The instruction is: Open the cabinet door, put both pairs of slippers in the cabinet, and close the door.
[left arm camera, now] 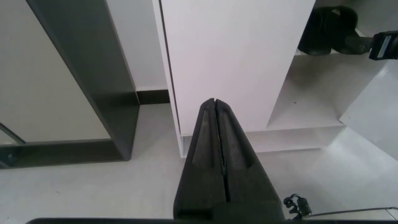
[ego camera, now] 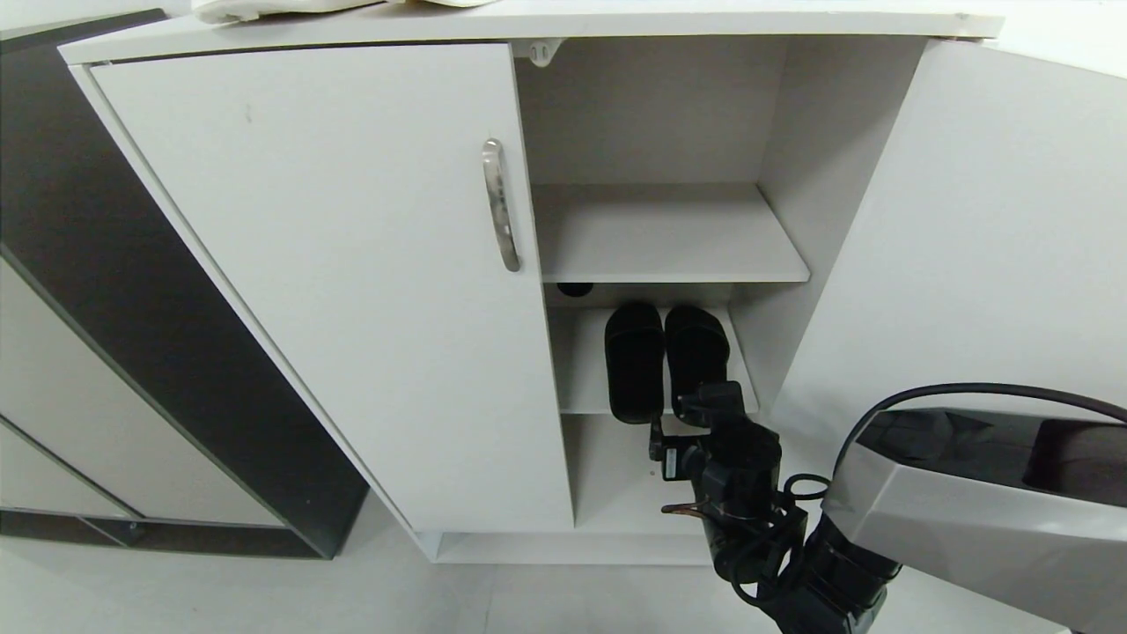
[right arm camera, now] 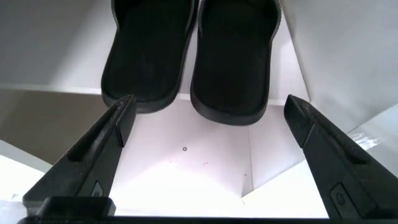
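One pair of black slippers (ego camera: 634,361) lies side by side on the middle shelf (ego camera: 581,374) of the cabinet (ego camera: 352,264), toes inward and heels hanging a little over the shelf's front edge. The right-hand door (ego camera: 968,264) stands swung wide, while the left-hand door with its metal handle (ego camera: 499,202) is closed.

The right gripper (ego camera: 715,401) hangs just in front of the heels and slightly below them. Its jaws are well apart and touch neither slipper (the right wrist view makes this plain, with the two heels (right arm camera: 230,56) sitting between and beyond the spread fingers (right arm camera: 118,124)). I judge the step in hand to be the end of stowing the first pair. The door is open and this pair has been let go, so about half the task is done.

The next move calls for drawing the right arm straight back, without catching the overhanging heels, and then going for the second pair. A pale thing on the cabinet top (ego camera: 264,9) may be that pair, though I cannot tell.

The upper shelf (ego camera: 660,233) is bare, and so is the bottom compartment (ego camera: 616,475), so either could take the second pair.

The left gripper (left arm camera: 214,109) is held well above the floor (left arm camera: 124,186), pointing at the foot of the closed door, its jaws pressed together on nothing.
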You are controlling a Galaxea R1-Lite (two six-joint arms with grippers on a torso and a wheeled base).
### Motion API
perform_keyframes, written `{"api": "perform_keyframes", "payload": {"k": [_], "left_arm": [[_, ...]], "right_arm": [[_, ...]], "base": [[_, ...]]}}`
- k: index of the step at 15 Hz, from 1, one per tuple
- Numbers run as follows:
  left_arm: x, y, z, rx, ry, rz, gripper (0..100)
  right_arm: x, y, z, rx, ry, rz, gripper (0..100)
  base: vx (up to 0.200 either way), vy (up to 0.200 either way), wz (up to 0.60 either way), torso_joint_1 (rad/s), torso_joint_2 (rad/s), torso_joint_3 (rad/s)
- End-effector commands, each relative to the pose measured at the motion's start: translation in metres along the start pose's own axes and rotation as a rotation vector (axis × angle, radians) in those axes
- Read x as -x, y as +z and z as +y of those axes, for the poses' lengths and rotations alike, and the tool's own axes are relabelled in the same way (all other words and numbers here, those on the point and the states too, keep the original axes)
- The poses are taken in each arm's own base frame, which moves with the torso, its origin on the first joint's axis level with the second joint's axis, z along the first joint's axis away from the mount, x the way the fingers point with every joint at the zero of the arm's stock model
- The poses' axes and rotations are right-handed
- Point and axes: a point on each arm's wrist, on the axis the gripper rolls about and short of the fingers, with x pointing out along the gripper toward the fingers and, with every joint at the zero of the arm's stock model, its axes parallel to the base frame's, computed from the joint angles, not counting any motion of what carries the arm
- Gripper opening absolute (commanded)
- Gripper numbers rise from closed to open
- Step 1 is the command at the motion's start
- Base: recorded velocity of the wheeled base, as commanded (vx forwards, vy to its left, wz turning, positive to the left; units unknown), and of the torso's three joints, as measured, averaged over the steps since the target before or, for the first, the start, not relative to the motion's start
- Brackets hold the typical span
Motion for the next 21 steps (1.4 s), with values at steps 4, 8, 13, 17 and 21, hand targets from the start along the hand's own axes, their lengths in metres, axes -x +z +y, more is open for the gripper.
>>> {"api": "perform_keyframes", "payload": {"k": [4,8,13,17,21], "left_arm": [[0.0,0.0,0.0,0.0,-0.002,0.001,0],[0.0,0.0,0.0,0.0,-0.001,0.001,0],[0.0,0.0,0.0,-0.006,-0.001,0.001,0],[0.0,0.0,0.0,-0.007,-0.002,0.001,0],[0.0,0.0,0.0,-0.006,-0.004,0.001,0]], "right_arm": [[0.0,-0.003,0.001,0.003,0.002,0.002,100],[-0.002,-0.011,0.002,0.013,0.002,0.013,100],[-0.004,-0.015,0.002,0.018,0.0,0.018,100],[0.006,-0.011,0.0,0.025,0.059,0.032,100],[0.011,-0.014,-0.005,0.038,0.097,0.05,100]], "base": [[0.0,0.0,0.0,0.001,0.0,0.029],[0.0,0.0,0.0,0.001,0.0,0.178],[0.0,0.0,0.0,0.001,0.0,0.205],[0.0,0.0,0.0,0.002,0.0,0.116],[0.0,0.0,0.0,0.0,0.0,0.0]]}}
